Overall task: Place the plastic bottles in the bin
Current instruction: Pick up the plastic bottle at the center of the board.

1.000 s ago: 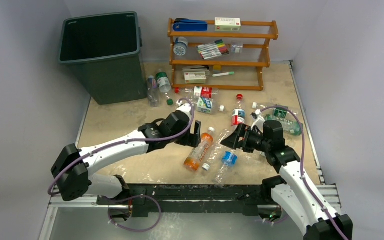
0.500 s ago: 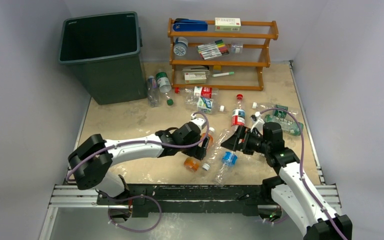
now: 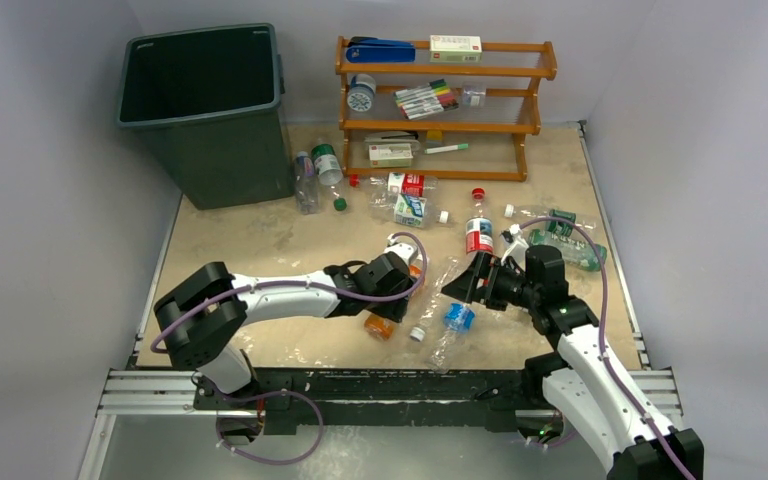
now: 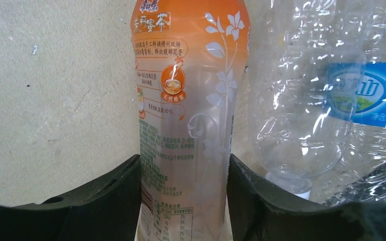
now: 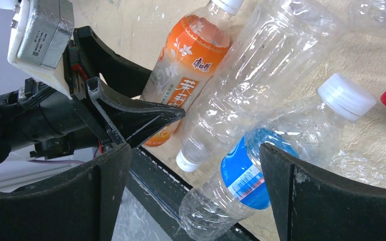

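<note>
An orange-labelled bottle point(image 4: 191, 100) lies on the table, and my left gripper point(image 4: 185, 201) is shut on its body, one finger pressed against each side. From above, the left gripper point(image 3: 400, 290) covers most of that orange bottle point(image 3: 380, 325). Beside it lie a clear bottle point(image 5: 251, 65) and a blue-labelled bottle point(image 5: 246, 175) near the table's front edge. My right gripper point(image 5: 193, 165) hangs open above the blue-labelled bottle point(image 3: 452, 325), touching nothing. The dark green-grey bin point(image 3: 200, 100) stands at the far left.
More bottles lie beside the bin point(image 3: 315, 175), mid-table point(image 3: 405, 197), a red-labelled one point(image 3: 477, 232) and green-labelled ones at the right point(image 3: 565, 240). An orange wooden rack point(image 3: 440, 70) with pens and boxes stands at the back. The two grippers are close together.
My left arm has swung right and down onto the orange bottle and its fingers now grip the body. The right arm has barely moved.
</note>
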`<action>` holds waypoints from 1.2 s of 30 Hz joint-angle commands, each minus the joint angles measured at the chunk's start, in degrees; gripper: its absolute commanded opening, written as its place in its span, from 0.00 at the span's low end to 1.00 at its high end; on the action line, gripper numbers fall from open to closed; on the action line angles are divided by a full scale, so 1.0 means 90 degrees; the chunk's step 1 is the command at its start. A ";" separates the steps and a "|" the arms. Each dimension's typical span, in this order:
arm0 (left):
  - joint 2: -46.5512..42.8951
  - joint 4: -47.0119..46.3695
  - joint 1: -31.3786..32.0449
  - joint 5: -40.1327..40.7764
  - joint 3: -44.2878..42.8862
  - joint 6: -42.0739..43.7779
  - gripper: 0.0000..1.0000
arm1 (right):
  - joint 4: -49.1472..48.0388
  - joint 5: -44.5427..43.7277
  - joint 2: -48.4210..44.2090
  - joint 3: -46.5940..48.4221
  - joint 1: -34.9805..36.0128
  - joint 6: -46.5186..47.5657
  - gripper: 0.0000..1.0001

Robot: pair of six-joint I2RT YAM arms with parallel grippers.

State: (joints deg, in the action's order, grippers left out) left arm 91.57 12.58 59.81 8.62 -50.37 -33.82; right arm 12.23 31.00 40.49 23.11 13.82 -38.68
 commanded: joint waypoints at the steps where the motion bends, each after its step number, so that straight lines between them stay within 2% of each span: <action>1: -0.0007 -0.0043 0.0034 0.0315 -0.0253 -0.0004 0.53 | -0.0228 0.0100 -0.0021 -0.0028 0.0017 -0.0048 1.00; 12: -0.0683 0.0821 0.0034 0.0790 -0.0939 0.0153 0.52 | -0.0283 0.0109 0.0004 -0.0051 0.0017 -0.0056 1.00; 23: -0.0948 0.1852 -0.0046 0.1479 -0.2055 0.0761 0.54 | -0.0172 0.0059 -0.0059 -0.0004 0.0017 -0.0048 1.00; 36: -0.1019 0.2633 -0.1146 0.1378 -0.3604 0.1309 0.55 | 0.1014 -0.1188 -0.0133 0.0225 0.0017 -0.0076 1.00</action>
State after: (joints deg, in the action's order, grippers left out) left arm 84.75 34.65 51.83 20.23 -76.71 -25.10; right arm 16.03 25.61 40.29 23.57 13.82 -38.70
